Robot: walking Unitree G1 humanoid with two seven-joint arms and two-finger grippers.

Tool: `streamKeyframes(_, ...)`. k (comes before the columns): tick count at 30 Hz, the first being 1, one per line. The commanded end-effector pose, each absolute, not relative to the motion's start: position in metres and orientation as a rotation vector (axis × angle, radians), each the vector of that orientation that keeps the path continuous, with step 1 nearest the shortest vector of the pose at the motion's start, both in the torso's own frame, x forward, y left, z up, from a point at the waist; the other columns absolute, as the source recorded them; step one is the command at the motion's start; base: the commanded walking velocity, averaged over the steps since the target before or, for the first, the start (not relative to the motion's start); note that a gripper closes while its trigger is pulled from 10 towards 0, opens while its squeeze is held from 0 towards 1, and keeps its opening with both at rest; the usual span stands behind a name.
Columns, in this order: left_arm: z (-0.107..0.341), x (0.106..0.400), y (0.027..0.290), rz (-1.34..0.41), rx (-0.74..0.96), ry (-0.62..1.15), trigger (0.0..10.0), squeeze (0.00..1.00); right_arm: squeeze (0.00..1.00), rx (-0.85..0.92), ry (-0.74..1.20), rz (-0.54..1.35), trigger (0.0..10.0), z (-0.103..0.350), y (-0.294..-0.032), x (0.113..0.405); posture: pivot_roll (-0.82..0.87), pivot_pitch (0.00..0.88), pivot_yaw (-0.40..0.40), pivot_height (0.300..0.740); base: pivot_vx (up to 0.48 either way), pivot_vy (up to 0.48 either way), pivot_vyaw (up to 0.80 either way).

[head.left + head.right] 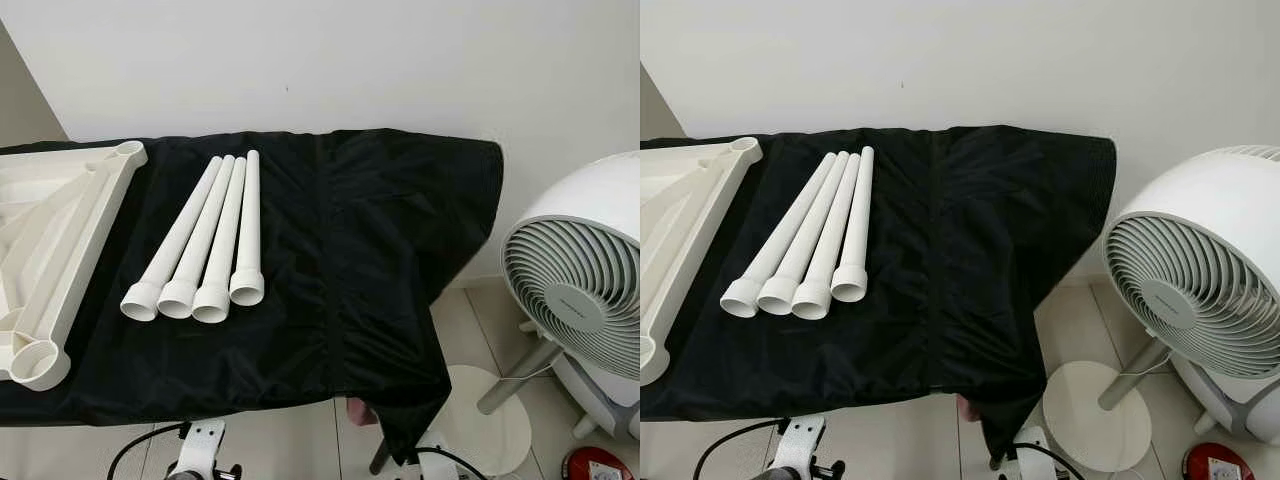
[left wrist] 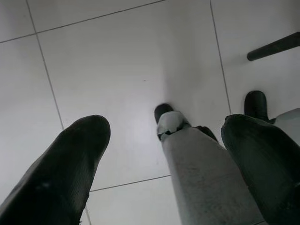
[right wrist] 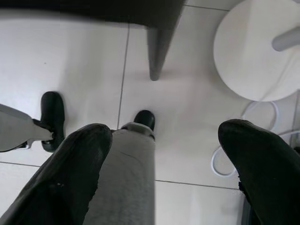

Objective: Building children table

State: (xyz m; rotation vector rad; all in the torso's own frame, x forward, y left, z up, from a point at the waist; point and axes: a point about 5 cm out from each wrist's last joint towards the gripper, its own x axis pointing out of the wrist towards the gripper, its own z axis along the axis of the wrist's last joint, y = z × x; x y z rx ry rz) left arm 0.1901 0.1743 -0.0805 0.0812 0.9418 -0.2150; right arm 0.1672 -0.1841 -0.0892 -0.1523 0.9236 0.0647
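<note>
Several white tube legs (image 1: 205, 240) lie side by side on a black cloth (image 1: 380, 250) that covers a work table, flared ends toward me. To their left rests the cream tabletop (image 1: 60, 230), underside up, with round corner sockets (image 1: 38, 362). Both arms hang low in front of the table's near edge. In the left wrist view my left gripper (image 2: 166, 140) is open above the tiled floor, holding nothing. In the right wrist view my right gripper (image 3: 166, 140) is likewise open and holding nothing, over the floor.
A white standing fan (image 1: 580, 280) with a round base (image 1: 490, 420) and a loose cable (image 3: 220, 164) stands to the right of the table. A table leg (image 3: 157, 51) reaches the floor near the right gripper. The cloth's right half is bare.
</note>
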Motion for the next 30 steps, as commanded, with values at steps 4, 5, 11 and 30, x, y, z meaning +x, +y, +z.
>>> streamKeyframes(4, -0.083, 0.186, 0.178, -0.16, 0.068, 0.957, 10.0, 0.0, 0.0, -0.13, 0.952, 0.058, 10.0, -0.094, -0.182, 0.157, -0.05, 0.0, 0.027, 0.74, 0.0, 0.0, 0.0)
streamKeyframes(5, -0.083, 0.186, 0.178, -0.16, 0.068, 0.957, 10.0, 0.0, 0.0, -0.13, 0.952, 0.058, 10.0, -0.094, -0.182, 0.157, -0.05, 0.0, 0.027, 0.74, 0.0, 0.0, 0.0)
streamKeyframes(11, -0.085, 0.182, 0.18, -0.153, 0.062, 0.965, 10.0, 0.0, 0.0, -0.13, 0.971, 0.059, 10.0, -0.096, -0.182, 0.152, -0.04, 0.0, 0.022, 0.74, 0.0, 0.0, 0.0)
streamKeyframes(30, -0.089, 0.172, 0.181, -0.146, 0.054, 0.987, 10.0, 0.0, 0.0, -0.156, 1.012, 0.084, 10.0, -0.1, -0.184, 0.141, -0.03, 0.0, -0.001, 0.74, 0.0, 0.053, 0.0)
